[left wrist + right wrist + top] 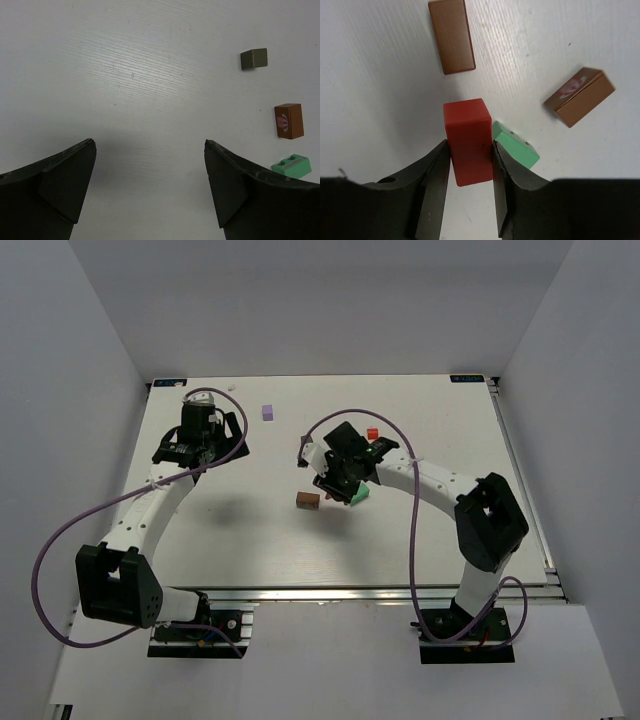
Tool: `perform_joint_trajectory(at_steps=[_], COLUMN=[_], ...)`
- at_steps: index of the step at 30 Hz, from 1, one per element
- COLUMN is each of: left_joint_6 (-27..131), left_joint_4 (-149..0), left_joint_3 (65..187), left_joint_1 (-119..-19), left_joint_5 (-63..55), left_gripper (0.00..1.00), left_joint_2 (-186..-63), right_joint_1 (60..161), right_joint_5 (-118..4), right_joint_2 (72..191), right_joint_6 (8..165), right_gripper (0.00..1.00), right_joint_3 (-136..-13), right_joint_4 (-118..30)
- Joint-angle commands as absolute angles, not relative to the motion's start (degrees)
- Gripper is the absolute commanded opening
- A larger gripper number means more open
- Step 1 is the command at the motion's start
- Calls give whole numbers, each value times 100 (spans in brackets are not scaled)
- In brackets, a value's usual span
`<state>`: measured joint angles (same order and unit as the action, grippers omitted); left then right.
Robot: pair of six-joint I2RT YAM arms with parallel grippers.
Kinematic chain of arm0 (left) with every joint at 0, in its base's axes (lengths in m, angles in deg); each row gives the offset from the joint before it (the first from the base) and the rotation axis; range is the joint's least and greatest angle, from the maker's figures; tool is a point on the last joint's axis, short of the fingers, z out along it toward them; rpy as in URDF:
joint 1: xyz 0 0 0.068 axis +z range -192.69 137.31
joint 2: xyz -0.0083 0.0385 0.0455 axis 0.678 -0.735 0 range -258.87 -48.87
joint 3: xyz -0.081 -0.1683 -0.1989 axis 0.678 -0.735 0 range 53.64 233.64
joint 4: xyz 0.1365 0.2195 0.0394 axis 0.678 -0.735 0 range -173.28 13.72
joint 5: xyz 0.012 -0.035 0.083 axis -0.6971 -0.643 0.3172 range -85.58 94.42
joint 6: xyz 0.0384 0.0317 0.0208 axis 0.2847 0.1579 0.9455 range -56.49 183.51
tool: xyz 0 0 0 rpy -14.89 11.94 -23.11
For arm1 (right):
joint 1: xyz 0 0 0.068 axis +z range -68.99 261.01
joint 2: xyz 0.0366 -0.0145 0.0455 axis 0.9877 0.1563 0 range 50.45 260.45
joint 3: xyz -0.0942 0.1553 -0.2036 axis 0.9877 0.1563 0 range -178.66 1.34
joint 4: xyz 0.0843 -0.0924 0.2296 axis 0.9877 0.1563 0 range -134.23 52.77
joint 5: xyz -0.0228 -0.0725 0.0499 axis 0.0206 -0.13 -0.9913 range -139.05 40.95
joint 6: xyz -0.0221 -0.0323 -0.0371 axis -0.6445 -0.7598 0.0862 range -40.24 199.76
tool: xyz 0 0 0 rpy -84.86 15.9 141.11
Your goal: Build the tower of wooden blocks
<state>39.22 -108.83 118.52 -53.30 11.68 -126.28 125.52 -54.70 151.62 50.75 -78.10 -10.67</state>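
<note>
Top view: the right arm bends inward over the middle of the desk [250, 540], with the right claw [338, 478] pointing down beside a brown block [308, 500]. Left wrist view: the left claw [149, 146] is released, its jaws wide above bare desk. Right wrist view: the right claw grasps the red block [468, 140], just beside the green block [516, 148]; contact between them cannot be determined. The step appears to be placement: lower the red block squarely and release it only once it is seated.
</note>
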Motion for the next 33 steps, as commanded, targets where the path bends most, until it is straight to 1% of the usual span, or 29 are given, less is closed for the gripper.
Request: perform_joint_trajectory(at_steps=[1,6,16,20,30,33], left_joint_6=[3890,3917,3917,3908,3917,3925], left_joint_4=[-10871,-10923,-10888,-10879,-10880,-10880], left_joint_3=[11991,12018,11983,11974,11965,11965], left_joint_1=[-5324,-5324,-5332,-5324,-5324,-5324], left_joint_5=[1215,1162,1136,1127,1153,1153], left_gripper=[98,98,98,98,98,98], left_joint_2=[-12428,-12516,-12472,-12437,-12402,-12402], right_joint_1=[12644,12724,12829,12838,12873,12873], right_joint_5=[-5143,-4677,-4835,-4835,-5046,-5011], right_joint_2=[15240,15486,15908,16066,16304,16365], right_joint_6=[5401,5234,5234,5208,4918,4821], right_gripper=[10,11,12,15,16,18], right_joint_3=[-7706,-7521,-7644,-7723,-7952,-8004], right_joint_4=[-986,-1030,-1197,-1268,-1391,-1364])
